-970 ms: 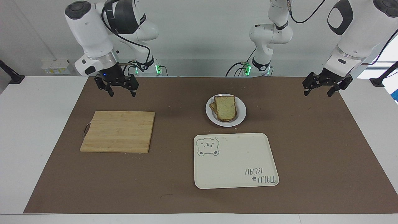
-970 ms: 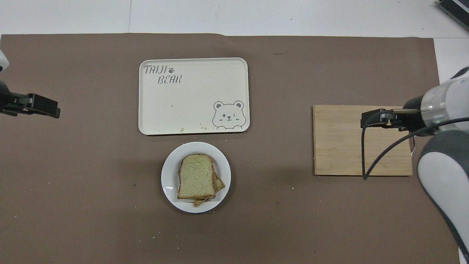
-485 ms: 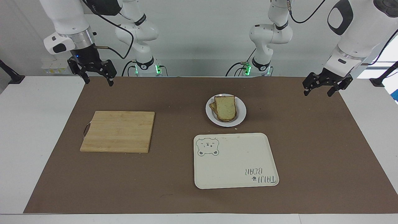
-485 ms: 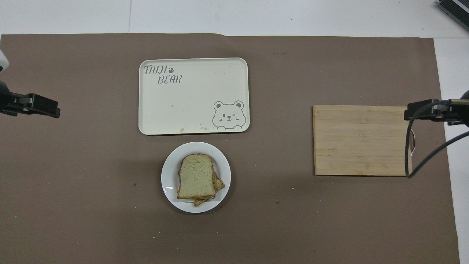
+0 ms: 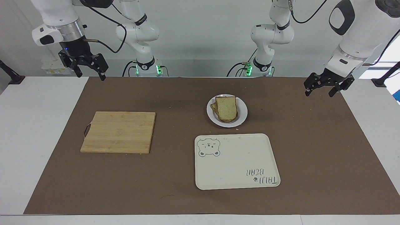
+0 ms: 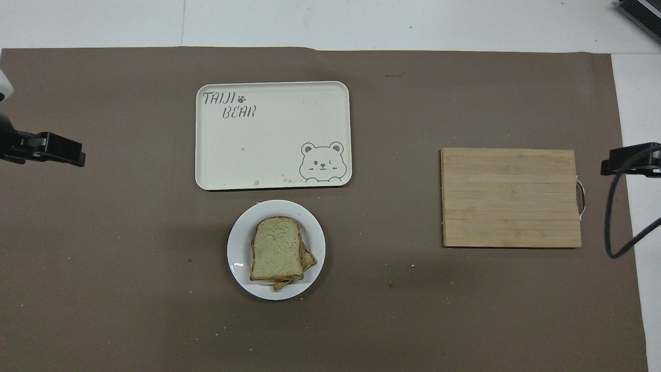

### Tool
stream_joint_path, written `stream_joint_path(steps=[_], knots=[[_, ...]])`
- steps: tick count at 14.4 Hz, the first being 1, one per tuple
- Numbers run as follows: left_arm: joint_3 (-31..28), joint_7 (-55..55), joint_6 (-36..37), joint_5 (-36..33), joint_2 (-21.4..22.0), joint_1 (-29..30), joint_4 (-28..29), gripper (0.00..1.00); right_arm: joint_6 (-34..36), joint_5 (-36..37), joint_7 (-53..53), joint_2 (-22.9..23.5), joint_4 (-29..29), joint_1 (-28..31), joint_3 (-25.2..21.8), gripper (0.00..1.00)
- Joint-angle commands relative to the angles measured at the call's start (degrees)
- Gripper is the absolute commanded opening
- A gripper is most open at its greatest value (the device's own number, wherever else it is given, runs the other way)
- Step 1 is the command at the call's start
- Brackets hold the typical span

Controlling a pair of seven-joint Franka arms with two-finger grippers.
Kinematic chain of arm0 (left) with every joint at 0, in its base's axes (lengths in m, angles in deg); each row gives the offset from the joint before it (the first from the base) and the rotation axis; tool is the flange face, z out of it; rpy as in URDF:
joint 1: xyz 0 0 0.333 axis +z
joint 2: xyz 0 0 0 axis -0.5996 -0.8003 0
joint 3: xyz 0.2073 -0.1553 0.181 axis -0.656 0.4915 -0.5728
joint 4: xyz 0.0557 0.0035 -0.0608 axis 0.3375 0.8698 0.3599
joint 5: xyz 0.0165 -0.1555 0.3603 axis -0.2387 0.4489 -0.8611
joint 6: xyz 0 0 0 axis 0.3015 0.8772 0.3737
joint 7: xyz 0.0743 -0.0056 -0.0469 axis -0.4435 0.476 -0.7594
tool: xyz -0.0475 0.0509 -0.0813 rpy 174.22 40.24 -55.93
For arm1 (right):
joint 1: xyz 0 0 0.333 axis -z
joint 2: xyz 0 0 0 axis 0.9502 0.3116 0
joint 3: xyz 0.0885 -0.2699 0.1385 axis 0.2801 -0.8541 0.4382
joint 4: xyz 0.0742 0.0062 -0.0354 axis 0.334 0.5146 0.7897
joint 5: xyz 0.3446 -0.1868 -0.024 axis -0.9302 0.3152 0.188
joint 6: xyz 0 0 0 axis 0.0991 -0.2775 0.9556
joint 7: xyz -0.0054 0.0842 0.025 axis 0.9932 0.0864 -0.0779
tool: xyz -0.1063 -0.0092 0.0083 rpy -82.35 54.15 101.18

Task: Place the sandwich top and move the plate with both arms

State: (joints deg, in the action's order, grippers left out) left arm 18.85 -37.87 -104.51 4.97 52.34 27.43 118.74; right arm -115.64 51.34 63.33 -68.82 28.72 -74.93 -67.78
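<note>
The sandwich top point(image 5: 226, 107), a pale speckled slice with a brown crust, lies on top of a stack of bread on the small round white plate point(image 5: 242, 115). The stack point(image 6: 276, 248) and the plate point(image 6: 238, 253) also show in the overhead view. My right gripper point(image 5: 89, 76) is open and empty, raised over the mat's corner at the right arm's end of the table. It shows at the overhead view's edge point(image 6: 622, 161). My left gripper point(image 5: 318, 93) is open and empty, raised over the mat's edge at the left arm's end point(image 6: 64, 151).
A cream rectangular tray point(image 5: 237, 161) with a bear drawing lies just farther from the robots than the plate. A wooden cutting board point(image 5: 118, 131) lies toward the right arm's end of the table. Crumbs dot the brown mat.
My right gripper has risen and moved from over the cutting board's near edge out toward the right arm's end of the table. The left arm and the bread have not moved.
</note>
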Motion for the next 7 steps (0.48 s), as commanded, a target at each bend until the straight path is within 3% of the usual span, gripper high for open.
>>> stream_joint_path(steps=[1,4,7], knots=[[-0.18,-0.55,-0.46,6.91,2.88,1.49,5.9,1.0,0.44,-0.26,1.03,-1.43,1.63,0.54,0.26,1.0],[0.08,-0.2,-9.5,10.44,5.87,0.72,16.27,1.0,0.44,-0.26,0.95,-1.52,1.72,0.45,0.26,1.0],[-0.01,4.52,-15.83,18.96,5.79,0.63,24.81,1.0,0.44,-0.26,0.94,-1.52,1.72,0.45,0.26,1.0]])
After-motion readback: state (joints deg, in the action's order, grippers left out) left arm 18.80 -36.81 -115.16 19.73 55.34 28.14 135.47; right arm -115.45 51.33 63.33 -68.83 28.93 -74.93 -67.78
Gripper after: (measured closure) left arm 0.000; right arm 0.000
